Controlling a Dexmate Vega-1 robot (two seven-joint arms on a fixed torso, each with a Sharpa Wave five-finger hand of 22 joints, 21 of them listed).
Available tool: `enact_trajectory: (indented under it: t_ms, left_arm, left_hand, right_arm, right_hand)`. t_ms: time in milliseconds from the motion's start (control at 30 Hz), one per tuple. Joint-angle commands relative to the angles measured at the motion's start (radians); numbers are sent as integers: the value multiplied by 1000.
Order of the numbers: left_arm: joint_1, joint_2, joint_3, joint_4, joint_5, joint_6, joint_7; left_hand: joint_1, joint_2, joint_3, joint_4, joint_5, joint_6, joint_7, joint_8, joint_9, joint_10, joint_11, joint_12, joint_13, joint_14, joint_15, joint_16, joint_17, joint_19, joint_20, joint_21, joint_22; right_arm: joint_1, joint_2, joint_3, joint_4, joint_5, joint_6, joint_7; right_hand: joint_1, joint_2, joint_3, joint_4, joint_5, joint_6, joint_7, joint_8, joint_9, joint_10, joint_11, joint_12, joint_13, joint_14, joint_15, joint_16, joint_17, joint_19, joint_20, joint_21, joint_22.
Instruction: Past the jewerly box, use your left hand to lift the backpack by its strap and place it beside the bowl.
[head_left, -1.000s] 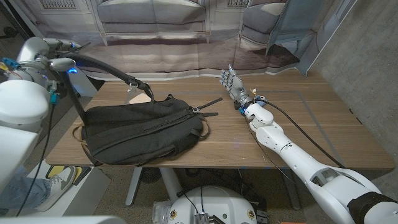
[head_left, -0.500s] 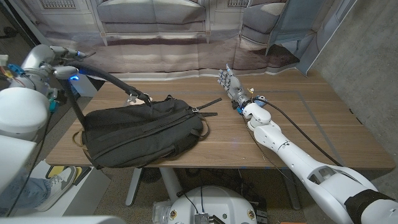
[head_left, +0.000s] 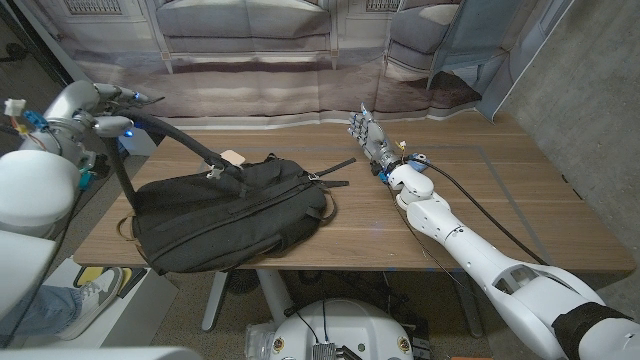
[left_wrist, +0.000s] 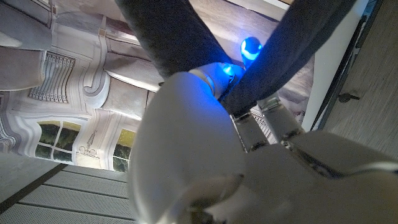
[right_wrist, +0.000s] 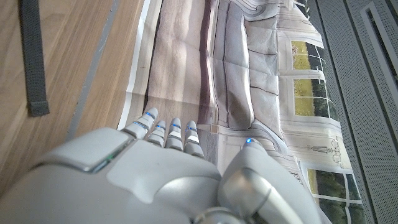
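We have the left hand (head_left: 100, 110) raised off the far left corner of the tabletop (head_left: 480, 200), its fingers (left_wrist: 249, 53) hooked around the shoulder strap (head_left: 185, 140), which runs taut from them down to the black backpack (head_left: 230, 210). The backpack lies on the tabletop below and to the right of those fingers. We should keep the strap seated deep in the hook while lowering it, then let go, leaving the bag on the table. We see no bowl or jewelry box. The right hand (head_left: 375, 138) stands well apart, fingers spread, holding nothing.
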Motion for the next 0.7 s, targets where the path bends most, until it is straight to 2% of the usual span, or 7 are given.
enact_trajectory:
  t_ms: [33,300,467,700]
  left_arm:
    - [7,13,5,52,40,-68,-87]
    - [-9,15,25,80,56,-109,-105]
    - [-17,48,48,97,81,-93,-125]
    - [-19,32,54,139,62,-161,-139]
  left_hand:
    - [-1,12,-1,0,-5,1,-7,-2,1,-2,-9,-6,3,2,-18,0,5,-4,-133,4,3]
    - [-2,14,-3,1,-9,8,-12,-1,0,1,-18,-8,4,-2,-26,-2,6,-7,-133,5,4]
    - [-3,16,-4,1,-11,9,-15,-1,-1,2,-18,-8,6,-2,-28,-1,9,-9,-134,6,4]
    - [-4,17,-5,1,-15,11,-17,-1,-1,0,-19,-10,8,-7,-32,-6,7,-13,-134,6,4]
  right_arm:
    - [11,5,-4,15,-3,-8,5]
    - [20,13,-3,39,-1,-1,15]
    - [31,21,-5,59,0,1,23]
    - [40,31,-7,83,1,1,31]
  right_hand:
    - [1,12,-3,0,-3,8,-3,-5,3,-1,3,-5,5,5,-3,0,3,5,-6,1,3]
    - [1,12,-3,0,-4,8,-2,-5,3,-3,3,-6,5,5,-2,0,3,5,-6,1,4]
    - [1,12,-4,0,-4,8,-2,-5,3,-3,4,-6,5,6,-1,0,3,5,-7,1,4]
    - [2,13,-4,0,-4,8,-3,-5,3,-3,4,-6,5,5,-2,0,3,5,-7,1,4]
